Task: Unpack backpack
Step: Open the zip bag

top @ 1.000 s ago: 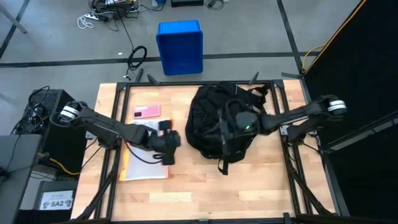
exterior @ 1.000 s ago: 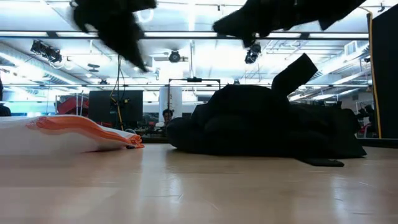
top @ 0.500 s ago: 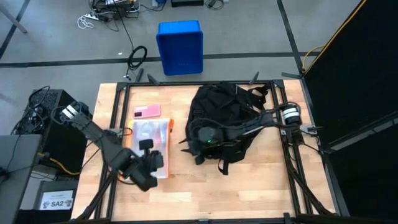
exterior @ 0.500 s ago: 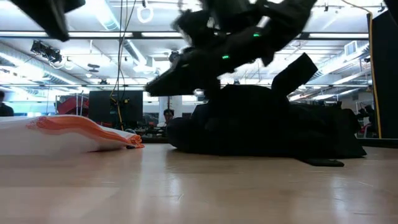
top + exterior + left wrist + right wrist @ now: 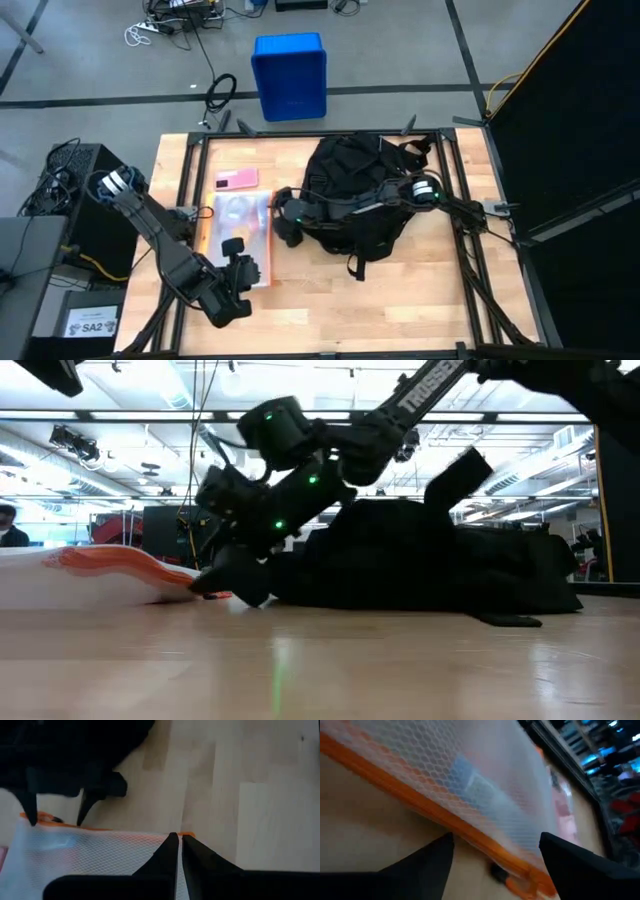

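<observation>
The black backpack (image 5: 355,190) lies on its side on the wooden table, right of centre. Left of it lies a white mesh pouch with orange trim (image 5: 240,225). My right gripper (image 5: 283,228) has reached across the backpack and hangs low by the pouch's right edge. It is open, and in its wrist view the fingers (image 5: 440,857) stand apart before the orange edge (image 5: 435,815); I cannot tell whether they touch it. My left gripper (image 5: 245,268) is shut and raised over the pouch's near right corner (image 5: 187,836).
A flat pink item (image 5: 237,179) lies beyond the pouch at the far left. A blue plastic crate (image 5: 290,75) stands on the floor past the table's far edge. Bare wood (image 5: 380,300) stretches along the near side. A backpack strap (image 5: 357,265) trails toward the near edge.
My right gripper has swung from above the backpack toward the table's left and sunk low beside the pouch's right edge. My left gripper has pulled back from over the pouch toward the table's near edge, staying shut. The backpack and pouch have kept their places.
</observation>
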Robot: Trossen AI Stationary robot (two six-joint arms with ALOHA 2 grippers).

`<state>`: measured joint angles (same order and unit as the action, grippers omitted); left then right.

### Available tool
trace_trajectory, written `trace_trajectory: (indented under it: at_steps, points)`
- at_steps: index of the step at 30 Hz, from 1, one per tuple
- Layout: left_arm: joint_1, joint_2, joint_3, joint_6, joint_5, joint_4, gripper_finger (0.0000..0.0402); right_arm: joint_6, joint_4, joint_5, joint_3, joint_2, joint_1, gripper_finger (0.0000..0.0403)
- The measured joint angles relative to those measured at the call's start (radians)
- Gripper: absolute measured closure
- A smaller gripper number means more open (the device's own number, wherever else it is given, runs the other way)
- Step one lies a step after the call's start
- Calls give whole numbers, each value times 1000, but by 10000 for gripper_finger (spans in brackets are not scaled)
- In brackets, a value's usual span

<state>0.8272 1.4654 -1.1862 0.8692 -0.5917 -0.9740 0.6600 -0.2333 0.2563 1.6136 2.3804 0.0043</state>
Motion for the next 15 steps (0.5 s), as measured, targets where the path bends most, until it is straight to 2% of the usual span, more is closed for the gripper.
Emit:
trace_trajectory:
  at_steps: [5,8,11,15]
  points:
    - [-1,45,0,0,-7,6,402,-3,13,-45,80,40,-20,153]
    - [-1,70,0,1,-9,6,402,-4,6,-64,83,41,-28,187]
    - [0,81,1,3,-8,10,402,-4,-1,-59,83,41,-33,258]
    - [0,80,1,25,-5,12,402,-4,-2,-62,84,38,-33,378]
